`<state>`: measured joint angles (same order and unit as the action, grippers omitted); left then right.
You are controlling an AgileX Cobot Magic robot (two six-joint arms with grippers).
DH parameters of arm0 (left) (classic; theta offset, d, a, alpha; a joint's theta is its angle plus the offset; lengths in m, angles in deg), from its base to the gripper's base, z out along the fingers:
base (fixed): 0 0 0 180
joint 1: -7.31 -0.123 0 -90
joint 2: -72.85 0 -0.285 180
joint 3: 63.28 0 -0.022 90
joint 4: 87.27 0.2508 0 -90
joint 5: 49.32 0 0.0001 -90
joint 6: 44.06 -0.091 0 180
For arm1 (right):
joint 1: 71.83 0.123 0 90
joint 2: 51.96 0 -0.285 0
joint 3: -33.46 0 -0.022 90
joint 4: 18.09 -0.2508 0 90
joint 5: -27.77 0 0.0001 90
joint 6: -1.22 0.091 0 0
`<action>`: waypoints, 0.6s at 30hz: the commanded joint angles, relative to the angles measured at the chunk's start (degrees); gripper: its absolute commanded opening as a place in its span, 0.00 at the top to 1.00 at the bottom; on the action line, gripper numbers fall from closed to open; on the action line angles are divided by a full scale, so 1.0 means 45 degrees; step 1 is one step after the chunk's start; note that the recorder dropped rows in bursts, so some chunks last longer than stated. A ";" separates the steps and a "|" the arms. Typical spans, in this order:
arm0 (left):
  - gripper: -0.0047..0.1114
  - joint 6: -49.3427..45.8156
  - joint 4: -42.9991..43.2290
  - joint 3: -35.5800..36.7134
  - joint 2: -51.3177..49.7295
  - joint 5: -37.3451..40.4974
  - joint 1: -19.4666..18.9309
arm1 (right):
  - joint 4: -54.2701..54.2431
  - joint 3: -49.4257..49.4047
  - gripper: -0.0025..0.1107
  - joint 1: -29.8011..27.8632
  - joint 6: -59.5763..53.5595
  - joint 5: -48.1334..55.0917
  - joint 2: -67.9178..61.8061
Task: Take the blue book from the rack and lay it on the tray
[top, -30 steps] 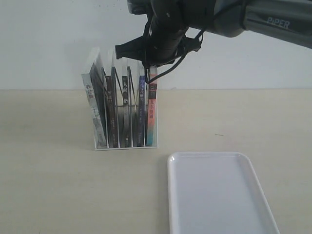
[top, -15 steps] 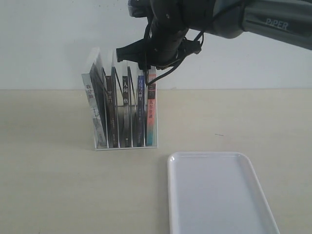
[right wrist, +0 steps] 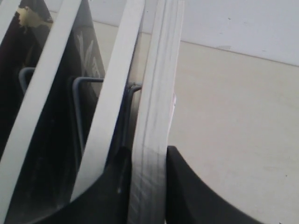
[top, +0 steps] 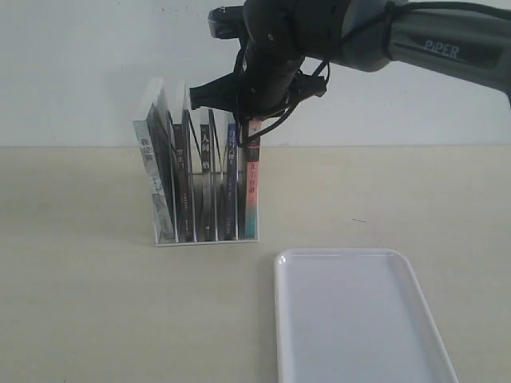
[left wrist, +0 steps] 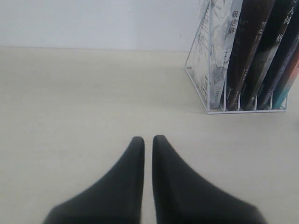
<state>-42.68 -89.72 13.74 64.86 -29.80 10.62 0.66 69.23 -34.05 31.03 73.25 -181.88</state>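
The blue book (top: pixel 230 175) stands upright in the wire rack (top: pixel 206 238), second from the right end. My right gripper (top: pixel 246 118) comes down from above onto the rack's right end. In the right wrist view the right gripper (right wrist: pixel 148 156) is shut on the page edge of the outermost book, the pink-and-teal-spined one (top: pixel 251 187), not on the blue book beside it. The white tray (top: pixel 279 319) lies empty at the front right. My left gripper (left wrist: pixel 147 140) hovers shut over bare table, left of the rack (left wrist: pixel 205 100), holding nothing.
Two black-spined books (top: pixel 204 175) and a white-spined one (top: pixel 152 179) fill the rack's other slots. The right arm (top: pixel 415 40) stretches across the upper right. A white wall stands behind the beige table (top: pixel 96 303).
My right gripper has shifted slightly down at the rack's right end. The pink-and-teal book's top now leans a little away from the blue book. The tray has not moved.
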 commanded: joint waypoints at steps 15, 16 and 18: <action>0.91 0.0109 0.0038 0.0046 0.0045 -0.0053 -0.0051 | 0.0534 0.0062 0.98 -0.0014 0.0001 0.0149 0.1921; 0.91 0.0109 0.0038 0.0046 0.0045 -0.0053 -0.0051 | 0.0555 0.0062 0.98 -0.0014 0.0001 0.0149 0.2062; 0.91 0.0109 0.0038 0.0046 0.0045 -0.0053 -0.0051 | 0.0652 0.0062 0.98 -0.0014 0.0001 0.0149 0.2293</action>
<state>-42.68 -89.72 13.74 64.86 -29.80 10.62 0.82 69.03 -34.05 31.24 75.32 -174.54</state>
